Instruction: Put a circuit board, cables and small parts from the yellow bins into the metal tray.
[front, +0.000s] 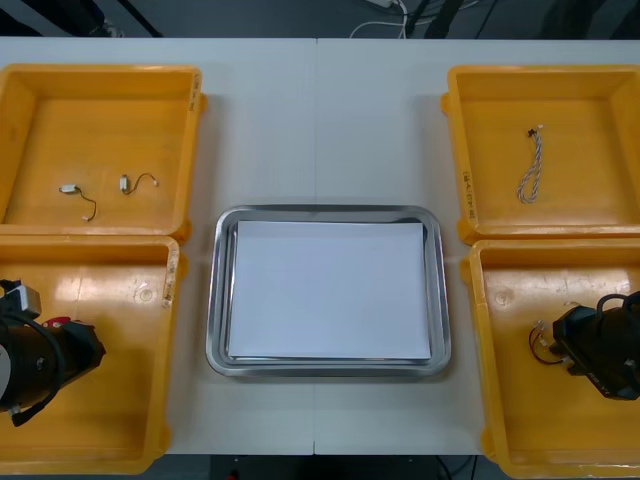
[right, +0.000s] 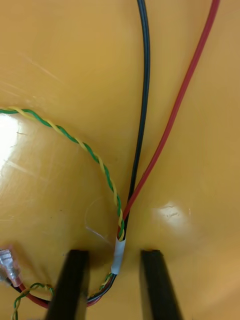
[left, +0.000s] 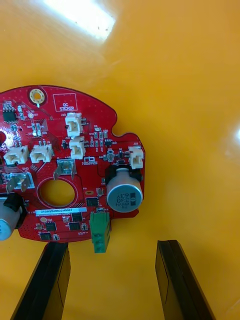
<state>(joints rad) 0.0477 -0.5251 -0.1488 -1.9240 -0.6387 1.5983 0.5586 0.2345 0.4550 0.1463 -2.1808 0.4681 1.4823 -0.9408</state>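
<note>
Front view: the metal tray (front: 222, 300), white inside, sits mid-counter (front: 320, 120). Left gripper (front: 92, 352) is down in the near-left bin (front: 130, 430); right gripper (front: 552, 340) is in the near-right bin (front: 500, 420).
Right wrist view: gripper closing, fingers (right: 75, 285) straddling taped cables (right: 142, 125) on the bin floor.
Left wrist view: gripper released, grasping nothing; the red circuit board (left: 65, 165) lies flat just beyond its fingertips.

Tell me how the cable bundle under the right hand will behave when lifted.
Probably floppy: the cable bundle lies in loose curves, so its ends should droop. Likely light: the wires are thin. The white tape between the right hand's closing fingers binds the strands, so they should come up together.
</note>
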